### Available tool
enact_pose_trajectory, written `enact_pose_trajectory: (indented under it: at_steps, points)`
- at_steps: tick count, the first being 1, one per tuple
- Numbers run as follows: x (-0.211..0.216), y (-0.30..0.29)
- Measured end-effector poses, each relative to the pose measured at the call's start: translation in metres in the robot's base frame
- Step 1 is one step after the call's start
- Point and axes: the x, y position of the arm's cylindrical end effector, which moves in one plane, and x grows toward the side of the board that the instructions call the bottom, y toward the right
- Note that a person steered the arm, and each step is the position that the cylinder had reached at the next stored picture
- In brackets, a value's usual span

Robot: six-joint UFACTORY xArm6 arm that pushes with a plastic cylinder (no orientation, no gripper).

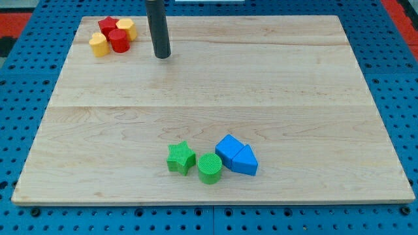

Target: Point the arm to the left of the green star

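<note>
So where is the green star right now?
The green star sits near the view's bottom, about mid-board, right beside the green cylinder on its right. My tip is far off near the view's top.

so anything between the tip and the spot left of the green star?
Nothing visible. My tip is near the view's top, right of the red/yellow cluster; the green star sits near the bottom, with bare board between and to its left.

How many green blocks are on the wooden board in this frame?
2. The green star-shaped block sits near the view's bottom, centre. The green cylinder block is just to its right, next to the blue blocks. None appear hidden.
</note>
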Motion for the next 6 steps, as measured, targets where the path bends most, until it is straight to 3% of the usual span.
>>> enact_pose_trajectory:
  at_steps: [4,6]
  points:
    - [0.128,0.0]
    - [0.23,-0.032]
